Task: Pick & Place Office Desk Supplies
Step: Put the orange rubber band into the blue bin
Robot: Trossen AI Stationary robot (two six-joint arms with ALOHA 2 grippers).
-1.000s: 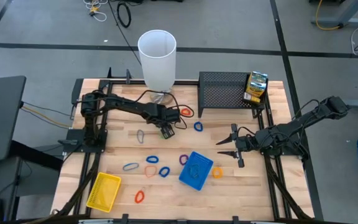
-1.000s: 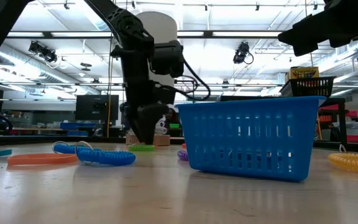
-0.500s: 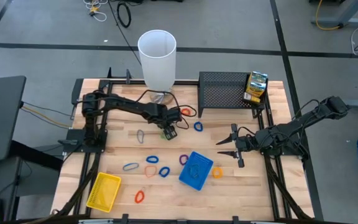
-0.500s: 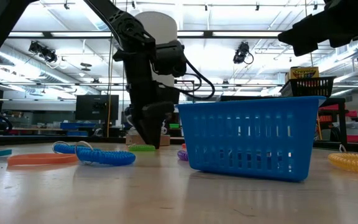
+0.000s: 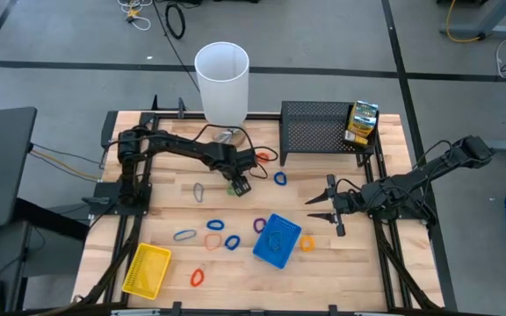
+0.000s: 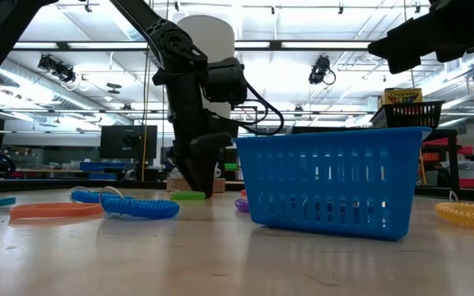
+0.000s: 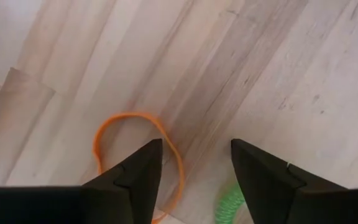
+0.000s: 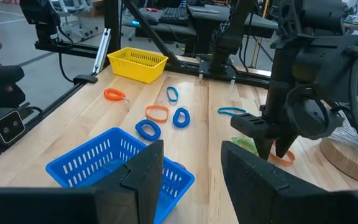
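Note:
My left gripper (image 5: 238, 184) (image 7: 194, 155) stands open and points steeply down over the far middle of the table. A thin orange loop (image 7: 135, 155) lies on the wood by one fingertip. A green coiled loop (image 7: 229, 202) (image 6: 188, 196) lies between the fingers. My right gripper (image 5: 319, 211) (image 8: 191, 155) waits open in the air at the right. A blue tray (image 5: 277, 240) and a yellow tray (image 5: 147, 269) rest on the table nearer the front. A green-yellow box (image 5: 362, 123) sits in the black mesh rack (image 5: 314, 132).
Several coloured loops lie scattered: a grey one (image 5: 198, 191), blue ones (image 5: 280, 178) (image 5: 232, 242), orange ones (image 5: 213, 241), a purple one (image 5: 259, 225), a yellow one (image 5: 307, 243). A tall white cylinder (image 5: 222, 83) stands at the far edge.
My left gripper has tipped a little and edged toward the table's right, staying low over the green loop. The loops and trays lie as before.

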